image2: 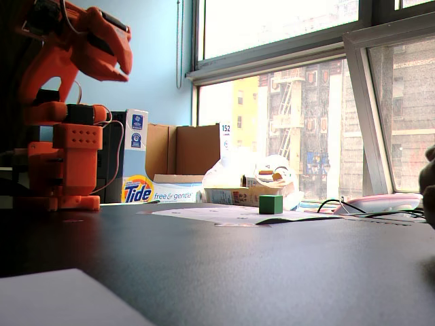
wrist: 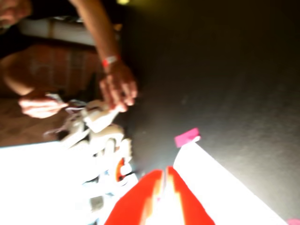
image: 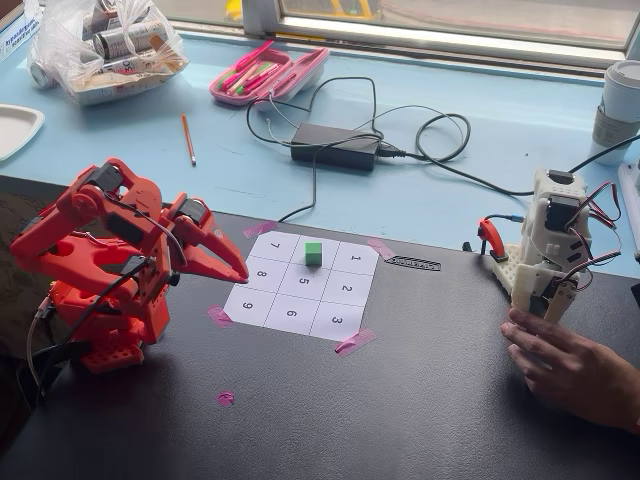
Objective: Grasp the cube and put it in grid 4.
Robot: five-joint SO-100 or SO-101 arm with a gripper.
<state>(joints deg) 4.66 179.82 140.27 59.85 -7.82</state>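
Black tabletop holds the numbered sheet; the green cube sits well right of the empty, closed red gripper.

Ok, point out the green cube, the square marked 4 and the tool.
green cube [image: 314, 253]: a fixed view, on its front face.
square marked 4 [image: 305, 245]: a fixed view, bare paper left of the cube.
tool [image: 236, 271]: a fixed view, at the orange fingertips.

One green cube, nine numbered squares on one sheet, two robot arms.
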